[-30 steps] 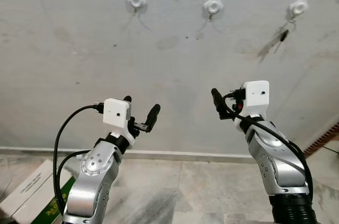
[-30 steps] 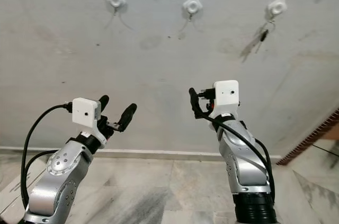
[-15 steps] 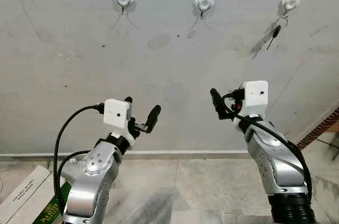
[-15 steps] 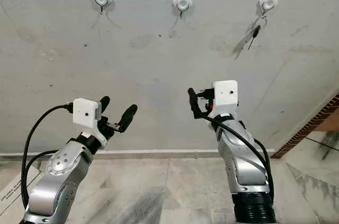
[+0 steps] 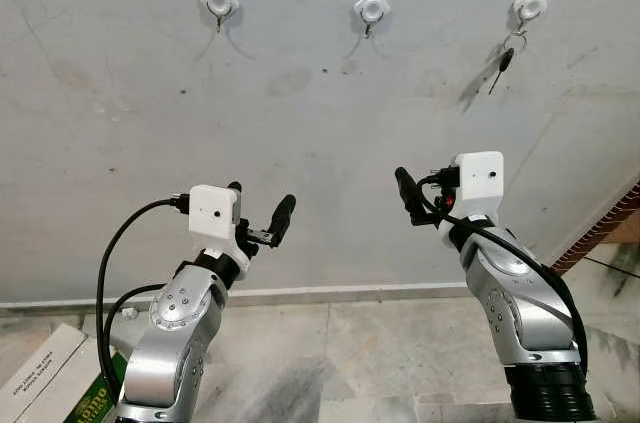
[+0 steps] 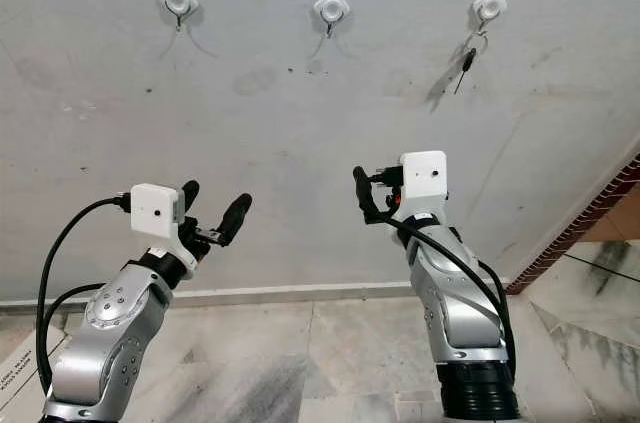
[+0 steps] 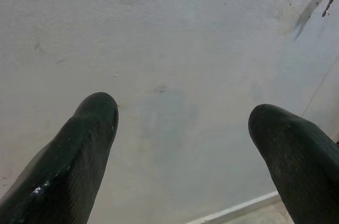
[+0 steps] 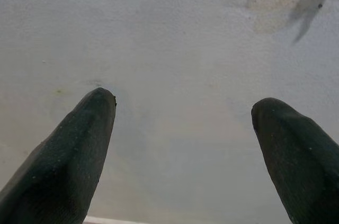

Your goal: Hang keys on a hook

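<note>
Both tools spread and empty: left tool (image 5: 258, 215), right tool (image 5: 428, 189), raised toward the wall (image 5: 300, 143). Keys (image 5: 503, 55) already dangling off the right hook (image 5: 528, 9), well above. Looks done, so best just to back off straight, no swiping near that ring.

Camera turned since a second ago; carton (image 5: 45, 388) now lower left. Keys (image 5: 503, 56) now hanging straighter under hook (image 5: 529, 8).

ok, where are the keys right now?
The small dark keys hang from the rightmost white wall hook in the head views, on the robot's right, above the right gripper.
</note>
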Tool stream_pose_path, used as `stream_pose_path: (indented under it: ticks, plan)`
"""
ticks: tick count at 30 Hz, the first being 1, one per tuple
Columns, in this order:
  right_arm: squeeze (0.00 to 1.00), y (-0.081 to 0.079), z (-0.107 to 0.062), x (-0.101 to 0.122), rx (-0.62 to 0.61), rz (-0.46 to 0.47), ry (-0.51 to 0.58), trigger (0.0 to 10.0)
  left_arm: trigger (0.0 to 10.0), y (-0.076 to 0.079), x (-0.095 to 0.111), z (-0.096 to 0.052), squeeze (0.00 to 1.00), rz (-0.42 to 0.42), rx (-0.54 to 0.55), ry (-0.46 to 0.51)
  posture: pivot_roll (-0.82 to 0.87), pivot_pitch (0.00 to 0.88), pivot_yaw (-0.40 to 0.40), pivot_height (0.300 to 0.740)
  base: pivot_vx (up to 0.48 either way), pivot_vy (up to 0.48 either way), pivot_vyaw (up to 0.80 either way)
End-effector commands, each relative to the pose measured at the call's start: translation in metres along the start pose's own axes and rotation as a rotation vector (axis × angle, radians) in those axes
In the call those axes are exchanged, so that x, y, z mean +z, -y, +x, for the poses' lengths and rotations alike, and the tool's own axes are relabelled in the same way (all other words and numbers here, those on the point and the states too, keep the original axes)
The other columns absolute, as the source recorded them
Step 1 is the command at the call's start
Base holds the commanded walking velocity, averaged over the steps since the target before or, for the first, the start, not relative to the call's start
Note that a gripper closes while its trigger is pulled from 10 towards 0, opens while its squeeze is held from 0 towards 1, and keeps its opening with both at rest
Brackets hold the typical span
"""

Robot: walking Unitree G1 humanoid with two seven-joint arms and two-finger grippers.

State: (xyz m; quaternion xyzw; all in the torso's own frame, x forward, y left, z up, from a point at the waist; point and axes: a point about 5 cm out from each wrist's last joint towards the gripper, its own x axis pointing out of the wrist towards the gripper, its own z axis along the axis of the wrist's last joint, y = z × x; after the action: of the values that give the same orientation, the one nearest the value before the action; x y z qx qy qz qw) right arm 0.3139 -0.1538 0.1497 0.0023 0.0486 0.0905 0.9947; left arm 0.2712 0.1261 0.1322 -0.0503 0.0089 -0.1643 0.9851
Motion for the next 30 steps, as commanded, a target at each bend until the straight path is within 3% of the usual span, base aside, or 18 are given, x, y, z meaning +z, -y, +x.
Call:
stream_pose_path:
  ticks: [1,21,30]
  plan:
    - [0.00,0.0014,0.0020,0.0026,0.001,0.001,-0.001,10.0,10.0,0.0007,-0.0007,-0.0004,0.00,0.003,0.003,-0.007,-0.01,0.000,-0.019,0.740,0.000,0.000,-0.79]
    - [0.00,-0.0041,-0.0011,0.0014,0.004,0.010,0.024,10.0,10.0,0.0039,0.0005,0.0019,0.00,-0.005,-0.033,-0.012,-0.01,0.000,-0.004,0.740,0.000,0.000,-0.76]
    - [0.00,-0.0054,-0.0011,0.0014,0.005,0.008,0.031,10.0,10.0,0.0040,0.0003,0.0015,0.00,0.019,-0.032,-0.014,-0.01,0.000,-0.004,0.740,0.000,0.000,0.00]
